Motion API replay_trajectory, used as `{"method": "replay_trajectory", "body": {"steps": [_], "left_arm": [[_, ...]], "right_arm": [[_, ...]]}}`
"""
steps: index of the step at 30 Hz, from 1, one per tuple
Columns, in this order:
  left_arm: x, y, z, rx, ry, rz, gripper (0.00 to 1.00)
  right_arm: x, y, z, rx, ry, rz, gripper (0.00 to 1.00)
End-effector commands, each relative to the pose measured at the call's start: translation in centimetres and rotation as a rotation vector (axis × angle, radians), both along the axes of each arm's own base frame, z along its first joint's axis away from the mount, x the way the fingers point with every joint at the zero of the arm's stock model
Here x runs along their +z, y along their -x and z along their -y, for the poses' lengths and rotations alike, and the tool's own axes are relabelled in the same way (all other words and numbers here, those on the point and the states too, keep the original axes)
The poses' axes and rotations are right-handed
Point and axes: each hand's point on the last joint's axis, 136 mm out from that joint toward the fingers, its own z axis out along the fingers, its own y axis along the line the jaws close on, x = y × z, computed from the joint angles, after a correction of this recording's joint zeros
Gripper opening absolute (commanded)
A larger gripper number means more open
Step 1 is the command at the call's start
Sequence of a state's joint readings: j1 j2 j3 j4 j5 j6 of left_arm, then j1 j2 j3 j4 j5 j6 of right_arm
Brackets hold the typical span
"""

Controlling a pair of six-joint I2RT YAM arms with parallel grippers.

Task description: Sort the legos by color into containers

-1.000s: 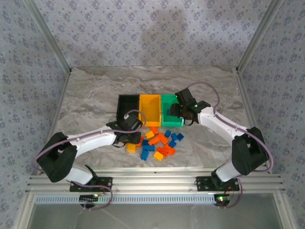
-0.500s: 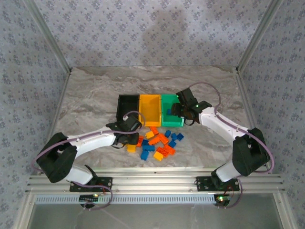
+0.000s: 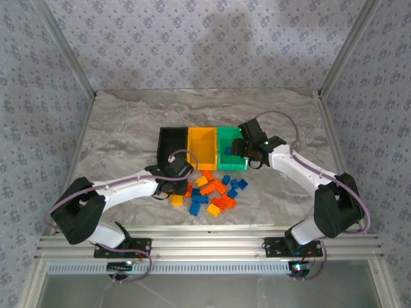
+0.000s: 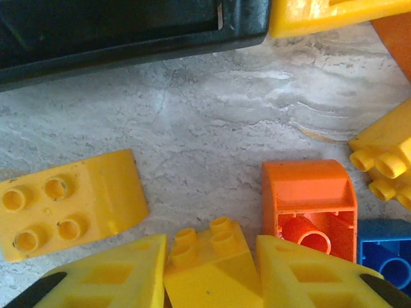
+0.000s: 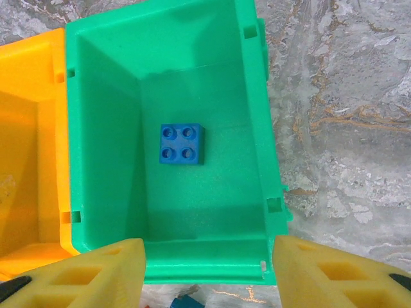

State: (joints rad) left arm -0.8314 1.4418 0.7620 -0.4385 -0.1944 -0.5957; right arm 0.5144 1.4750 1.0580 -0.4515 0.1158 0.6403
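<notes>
While the left end effector (image 4: 212, 245) is down low at the near-left edge of the pile, we can see its two yellow fingers (image 4: 109, 276) pressed against either side of a small yellow brick (image 4: 207, 260), so that's a pinch on that one piece. Whether the brick sits on the surface (image 3: 128, 122) or just clear of it, we can't tell. Just beside the pinched piece lies a flat yellow four-stud brick (image 4: 67, 212), studs up. On the other side we've got an orange brick (image 4: 309, 205) tipped over with its hollow underside showing, and a blue corner brick (image 4: 385, 256) touches it. Beyond them is the wall of the black bin (image 4: 128, 32). From above, the loose legos (image 3: 212, 192), a mix of yellow, orange and blue, lie scattered just near of the three joined containers. The black one is at the left, the yellow-orange bin (image 3: 202, 146) is in the middle and the green bin (image 5: 109, 128) is at the right. Over on the right side, the right end effector (image 5: 209, 247) hangs above the green bin's near wall with its fingers spread wide and nothing between them. Down on that bin's floor we spot a single blue brick (image 5: 182, 144), studs up, lying flat and well apart from the walls.
</notes>
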Motion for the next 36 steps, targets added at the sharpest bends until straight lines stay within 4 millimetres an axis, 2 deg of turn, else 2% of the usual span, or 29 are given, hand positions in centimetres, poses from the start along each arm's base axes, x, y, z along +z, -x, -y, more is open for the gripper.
{"method": "replay_trajectory", "body": {"steps": [1,5,12,15,19,21,25,30,33,36], "left_arm": [[0.4,1.1,0.0,-0.007,-0.001,-0.048,0.35],[2.2,0.6,0.0,0.003,0.016,-0.006,0.33],[7.6,-1.5,0.1,0.037,0.071,0.121,0.33],[9.7,-3.5,-0.6,0.070,0.070,0.175,0.33],[12.4,-7.6,-1.8,0.145,0.108,0.250,0.33],[13.0,-9.7,-2.2,0.173,0.111,0.277,0.33],[12.3,-13.5,-2.6,0.217,0.095,0.272,0.32],[10.3,-16.4,-2.3,0.240,0.077,0.225,0.31],[9.5,-17.3,-2.3,0.250,0.062,0.212,0.36],[9.6,-17.6,-2.0,0.251,0.075,0.210,0.50]], "right_arm": [[0.9,0.2,0.6,-0.028,-0.022,0.009,0.56],[1.0,0.2,0.7,-0.034,-0.031,0.010,0.56],[1.1,0.1,0.9,-0.043,-0.038,0.017,0.55],[1.1,0.2,1.0,-0.044,-0.040,0.018,0.55],[0.9,0.5,1.2,-0.046,-0.039,0.012,0.55],[0.8,0.8,1.3,-0.047,-0.040,0.010,0.55],[0.7,1.8,1.8,-0.048,-0.040,0.005,0.55],[0.9,3.6,1.9,-0.014,-0.074,0.012,0.55],[1.0,4.9,1.8,0.021,-0.112,0.020,0.56],[0.8,6.3,1.6,0.052,-0.138,0.017,0.59]]}}
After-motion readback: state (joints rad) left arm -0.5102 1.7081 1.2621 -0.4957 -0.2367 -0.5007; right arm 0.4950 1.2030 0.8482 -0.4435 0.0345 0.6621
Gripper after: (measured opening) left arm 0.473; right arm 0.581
